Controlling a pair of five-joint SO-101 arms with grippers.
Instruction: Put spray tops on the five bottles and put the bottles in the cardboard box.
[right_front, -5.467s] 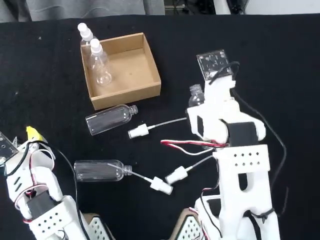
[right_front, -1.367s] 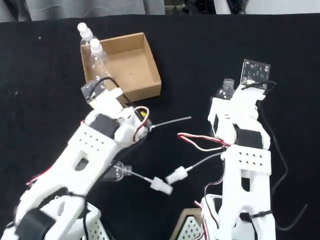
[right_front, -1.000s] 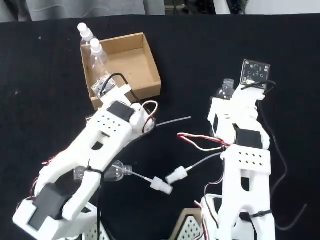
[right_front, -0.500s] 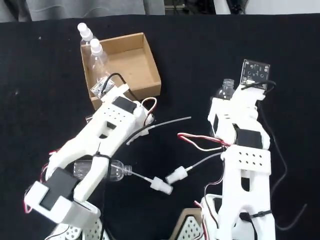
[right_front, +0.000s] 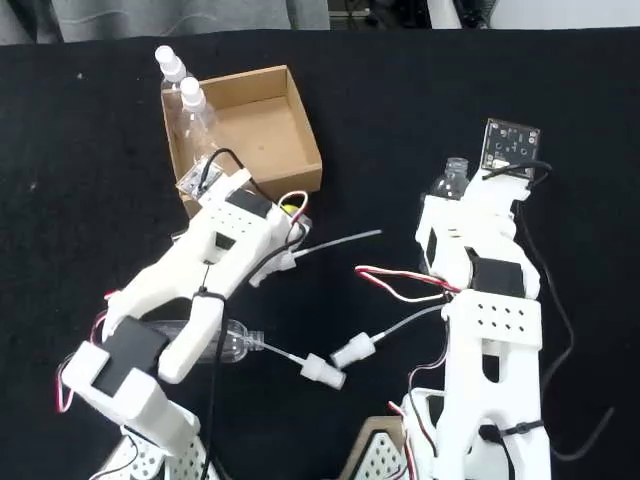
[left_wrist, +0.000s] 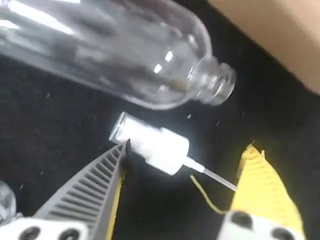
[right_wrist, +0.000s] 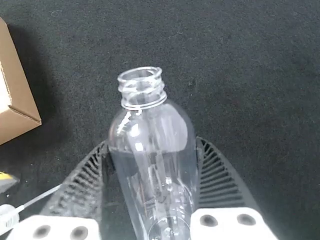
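My left gripper is open, low over the black table, with a white spray top lying between its grey and yellow fingers. An uncapped clear bottle lies just beyond it, by the cardboard box. In the high view this gripper is just in front of the box, and the top's thin tube points right. My right gripper is shut on an upright open-necked bottle, seen at the right in the high view.
Two capped bottles stand at the box's left side. A third bottle lies near the front with a spray top half pulled out of its neck. Another loose spray top lies beside it.
The left arm swung in from the front left corner and reached the spray top in front of the box. The right arm carried its bottle to the right, then held still.
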